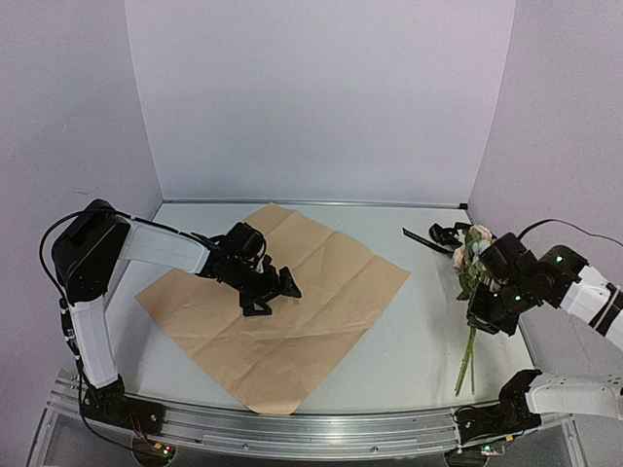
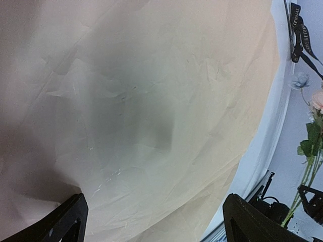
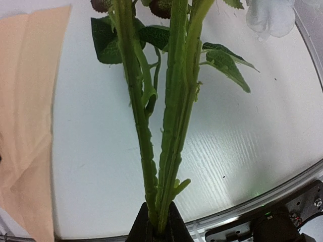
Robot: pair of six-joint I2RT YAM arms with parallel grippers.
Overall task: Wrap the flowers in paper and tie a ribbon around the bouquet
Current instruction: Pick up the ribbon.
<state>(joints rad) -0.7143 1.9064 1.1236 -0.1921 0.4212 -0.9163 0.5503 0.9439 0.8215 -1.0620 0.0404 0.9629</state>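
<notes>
Right jaws clamped on the flowers (image 3: pixel 174 121); left jaws spread wide over the paper (image 1: pixel 292 350).
Right gripper (image 3: pixel 157 229) pinches the green stems part-way along, at the right of the overhead frame, with blooms toward the far wall and stem ends toward the near rail. Left gripper (image 1: pixel 275 292) sits centre-left above the creased sheet, which lies tan side up on the table (image 1: pixel 419 341). Black ribbon (image 1: pixel 431 238) lies upper right, just beside the blooms.

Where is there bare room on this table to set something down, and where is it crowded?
Bare table lies between the paper and the flowers, from back to front. Crowded: the right side, holding ribbon, flowers and right claw.
</notes>
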